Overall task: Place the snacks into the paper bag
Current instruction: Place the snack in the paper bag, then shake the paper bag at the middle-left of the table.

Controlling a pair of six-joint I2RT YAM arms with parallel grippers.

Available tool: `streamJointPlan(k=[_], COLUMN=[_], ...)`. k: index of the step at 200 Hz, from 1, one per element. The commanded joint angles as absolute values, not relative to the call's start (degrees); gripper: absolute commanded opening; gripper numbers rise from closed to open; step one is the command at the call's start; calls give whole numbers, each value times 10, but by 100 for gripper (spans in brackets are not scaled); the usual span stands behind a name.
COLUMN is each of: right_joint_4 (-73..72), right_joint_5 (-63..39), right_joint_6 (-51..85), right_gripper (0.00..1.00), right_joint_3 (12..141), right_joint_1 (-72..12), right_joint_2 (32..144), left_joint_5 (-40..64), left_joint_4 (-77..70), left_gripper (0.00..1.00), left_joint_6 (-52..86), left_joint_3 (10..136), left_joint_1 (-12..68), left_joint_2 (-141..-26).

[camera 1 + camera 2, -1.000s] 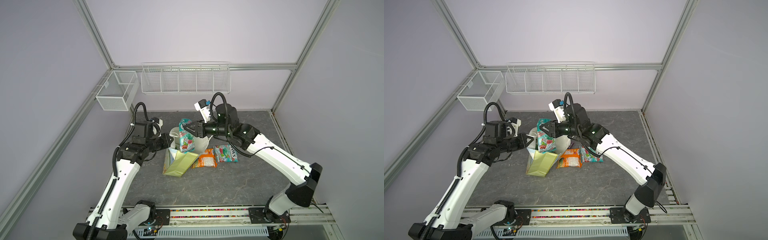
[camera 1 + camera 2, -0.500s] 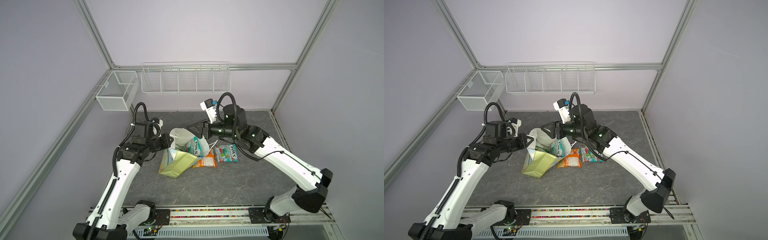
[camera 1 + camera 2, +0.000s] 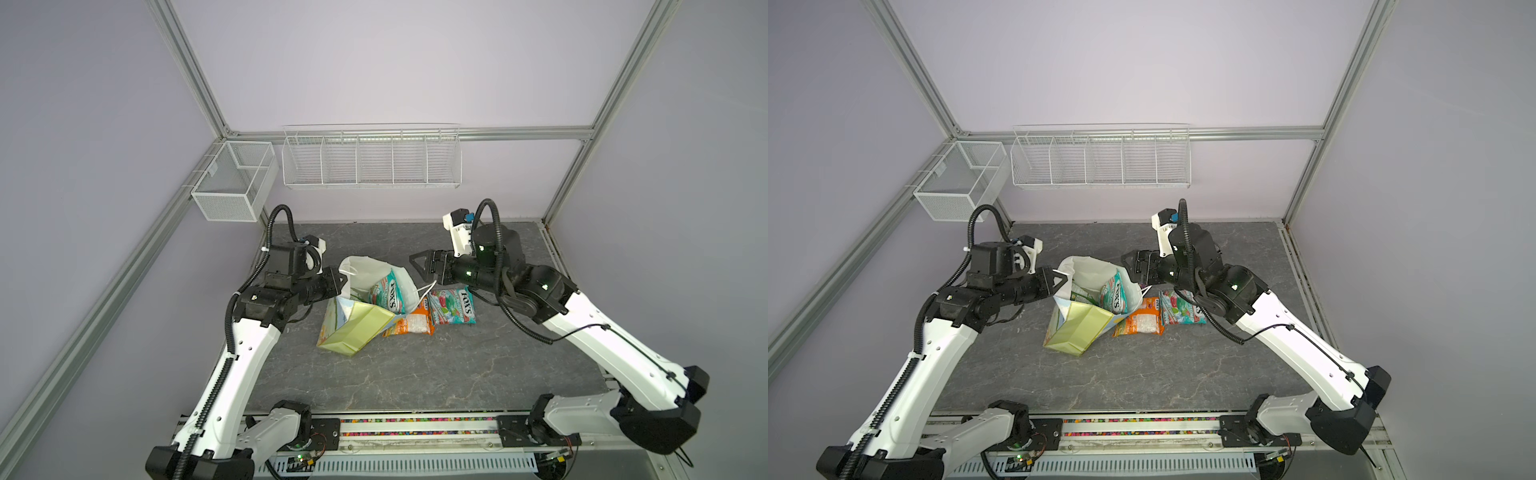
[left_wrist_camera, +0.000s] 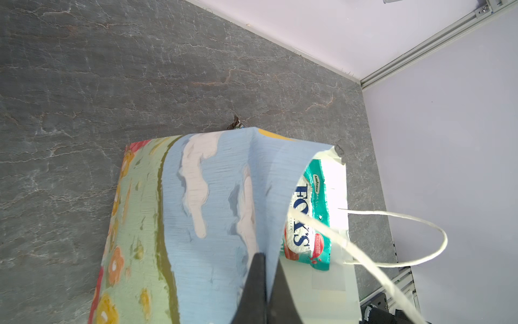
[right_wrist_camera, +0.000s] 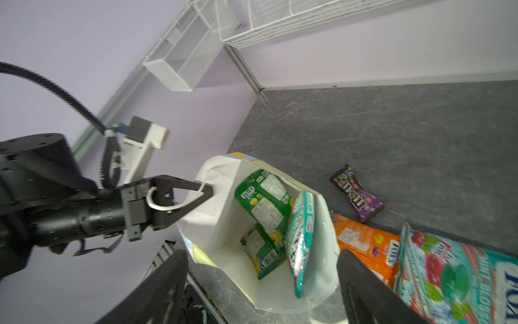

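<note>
The left gripper (image 5: 206,193) was pinched shut on the rim of the paper bag (image 3: 357,328), which leaned on the tabletop (image 3: 415,374) with its mouth open. Inside the bag stood a teal pouch (image 4: 302,218) reading FOX'S and two green pouches (image 5: 263,196) with print too small to read. Just beside the bag lay an orange FOX'S pouch (image 5: 364,244), then a teal-red FOX'S pouch (image 3: 453,309). A brown-purple m&m's pack (image 5: 357,196) lay near the bag. The right gripper (image 3: 417,266) hung near the bag's mouth, wide and empty.
</note>
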State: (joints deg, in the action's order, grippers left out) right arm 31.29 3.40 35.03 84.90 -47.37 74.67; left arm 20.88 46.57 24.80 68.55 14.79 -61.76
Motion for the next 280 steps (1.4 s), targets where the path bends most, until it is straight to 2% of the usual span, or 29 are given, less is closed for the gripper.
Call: streamJointPlan(k=[1, 48, 108, 125, 137, 156, 182, 196, 216, 233, 280], right_joint_4=[352, 344, 274, 270, 271, 271, 266, 258, 221, 184, 191], right_joint_5=[75, 73, -13, -24, -27, -27, -28, -31, -75, -102, -123], right_joint_6=[390, 426, 449, 446, 443, 439, 429, 418, 389, 381, 387], right_gripper=[86, 86, 71, 60, 44, 26, 8, 7, 7, 7, 7], right_joint_3=[816, 755, 729, 739, 745, 753, 765, 780, 803, 801, 760], right_joint_1=[-470, -470, -472, -472, -473, -473, -473, -473, -475, -477, -478], right_joint_2=[728, 702, 727, 739, 742, 743, 739, 737, 732, 725, 750], left_joint_5=[216, 216, 216, 216, 215, 215, 214, 216, 209, 191, 173], left_joint_4=[435, 435, 435, 440, 443, 444, 443, 442, 445, 445, 440], left_gripper=[0, 0, 0, 0, 0, 0, 0, 1, 7, 15, 37], left_joint_6=[241, 243, 245, 244, 243, 242, 243, 244, 245, 246, 254], left_joint_3=[701, 701, 705, 710, 713, 716, 720, 726, 738, 743, 735], left_joint_1=[148, 148, 149, 148, 148, 148, 148, 149, 148, 149, 148], left_joint_2=[-607, -609, -611, -612, -612, -612, -615, -619, -622, -621, -619])
